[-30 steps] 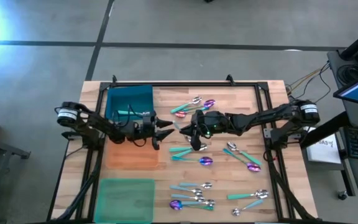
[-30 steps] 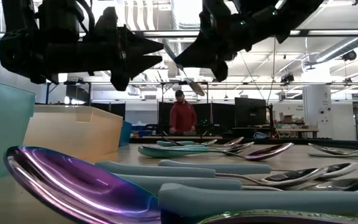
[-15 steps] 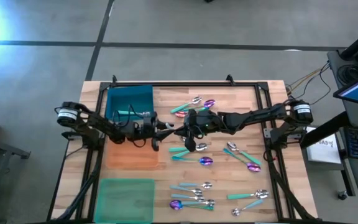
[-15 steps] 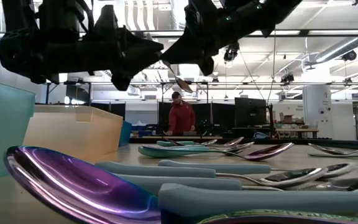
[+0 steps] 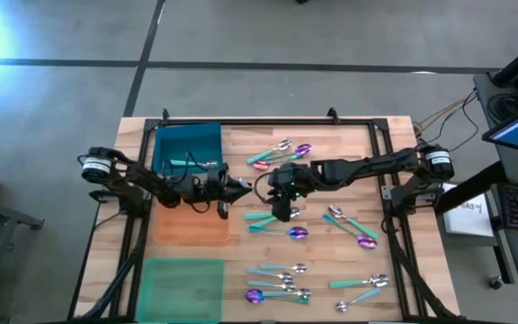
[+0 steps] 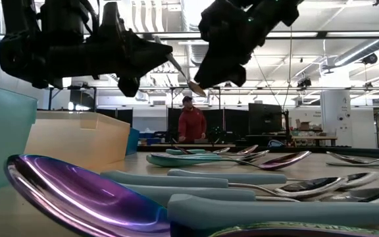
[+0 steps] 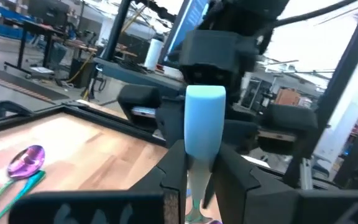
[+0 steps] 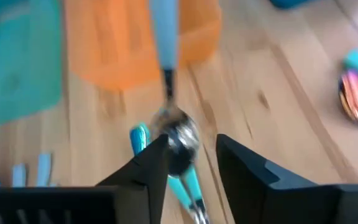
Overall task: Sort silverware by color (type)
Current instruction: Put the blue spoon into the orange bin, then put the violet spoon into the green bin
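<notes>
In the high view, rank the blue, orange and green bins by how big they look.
Largest to smallest:
1. green bin
2. orange bin, partly hidden under the left arm, so unsure
3. blue bin
All three look close in size.

Grey concrete floor (image 5: 331, 63), ceiling lights (image 6: 196, 10) — person (image 6: 191, 123) beyond; desks

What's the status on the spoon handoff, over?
Left gripper shut on the pale-blue-handled spoon, midair over table centre. Right gripper open around its silver head, spoon not yet clear. Orange bin just below the left arm.
</notes>
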{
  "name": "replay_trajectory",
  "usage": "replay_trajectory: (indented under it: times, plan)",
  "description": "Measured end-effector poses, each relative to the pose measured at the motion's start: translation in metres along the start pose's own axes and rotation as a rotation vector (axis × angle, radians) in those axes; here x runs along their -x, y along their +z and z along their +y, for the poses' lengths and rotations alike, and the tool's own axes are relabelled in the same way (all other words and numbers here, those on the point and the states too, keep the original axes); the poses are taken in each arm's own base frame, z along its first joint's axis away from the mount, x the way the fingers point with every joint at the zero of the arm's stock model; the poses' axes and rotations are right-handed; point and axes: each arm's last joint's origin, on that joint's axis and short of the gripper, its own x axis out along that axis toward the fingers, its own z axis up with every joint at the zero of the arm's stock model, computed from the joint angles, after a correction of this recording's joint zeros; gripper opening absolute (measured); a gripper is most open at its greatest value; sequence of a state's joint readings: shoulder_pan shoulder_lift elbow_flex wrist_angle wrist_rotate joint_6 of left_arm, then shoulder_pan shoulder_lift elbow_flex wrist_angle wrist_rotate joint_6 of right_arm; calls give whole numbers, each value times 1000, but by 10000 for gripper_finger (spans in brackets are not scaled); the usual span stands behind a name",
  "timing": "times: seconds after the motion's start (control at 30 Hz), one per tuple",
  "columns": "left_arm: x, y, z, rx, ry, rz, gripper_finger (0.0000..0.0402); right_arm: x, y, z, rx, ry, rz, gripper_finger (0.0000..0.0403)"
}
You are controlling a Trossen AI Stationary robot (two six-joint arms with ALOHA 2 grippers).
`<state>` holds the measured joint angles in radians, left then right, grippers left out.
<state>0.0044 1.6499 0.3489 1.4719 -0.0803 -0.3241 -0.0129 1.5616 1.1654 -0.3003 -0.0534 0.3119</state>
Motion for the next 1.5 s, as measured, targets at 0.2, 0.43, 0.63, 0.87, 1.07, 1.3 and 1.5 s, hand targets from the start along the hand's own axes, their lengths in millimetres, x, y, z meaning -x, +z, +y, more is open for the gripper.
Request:
replay_trajectory:
  times: [0.2,0.43,0.63,0.87,1.07,1.3,1.5]
  plan:
    - [10,6,-5,56,-104,53,33,7,-13,12,-25,-24,186,141]
    - [32,14,-8,144,-54,334,33,-2,-31,40,1,7,253,128]
    - [54,42,-18,212,-37,554,33,-26,-53,58,52,6,334,119]
    - [82,106,-35,136,128,804,33,-57,-66,64,73,-14,391,114]
    - [106,141,-38,61,428,975,38,-78,-75,60,83,-72,432,102]
    - [109,133,-35,78,470,1023,120,-77,-75,58,105,-130,416,85]
    - [111,118,-30,87,498,1062,142,-73,-68,62,115,-136,429,73]
